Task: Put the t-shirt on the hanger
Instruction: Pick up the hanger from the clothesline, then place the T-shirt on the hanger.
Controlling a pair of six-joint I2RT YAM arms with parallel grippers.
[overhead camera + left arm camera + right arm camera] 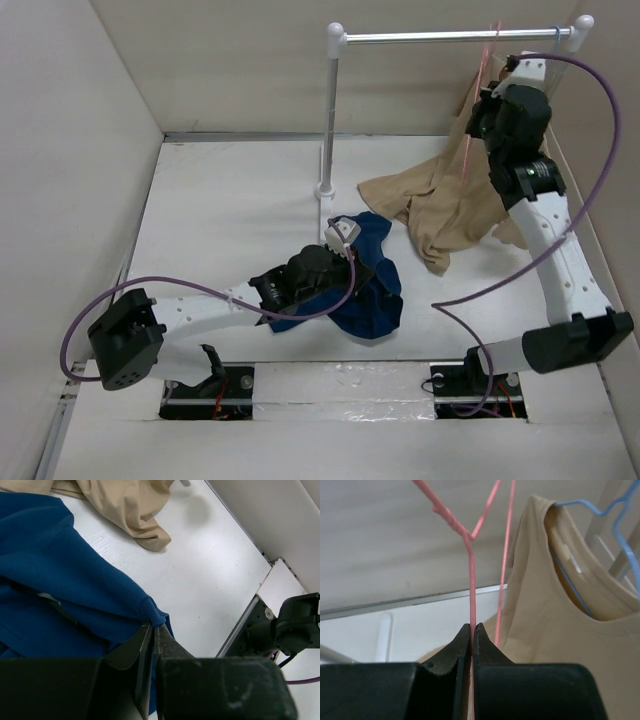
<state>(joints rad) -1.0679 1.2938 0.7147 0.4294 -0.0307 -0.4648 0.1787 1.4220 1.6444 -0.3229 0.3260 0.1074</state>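
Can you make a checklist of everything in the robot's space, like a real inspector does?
Surface: white table, no spills seen.
Job's things: navy t-shirt crumpled on the table; pink hanger up by the rail.
Clutter: tan t-shirt on a light blue hanger, trailing onto the table.
Grippers: left gripper shut on the navy t-shirt's collar; right gripper shut on the pink hanger's wire.
Cables: purple cables loop off both arms.
Surroundings: metal rail, beige walls.

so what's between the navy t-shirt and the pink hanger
The tan t-shirt. The top view shows it lying between the navy t-shirt and the pink hanger.
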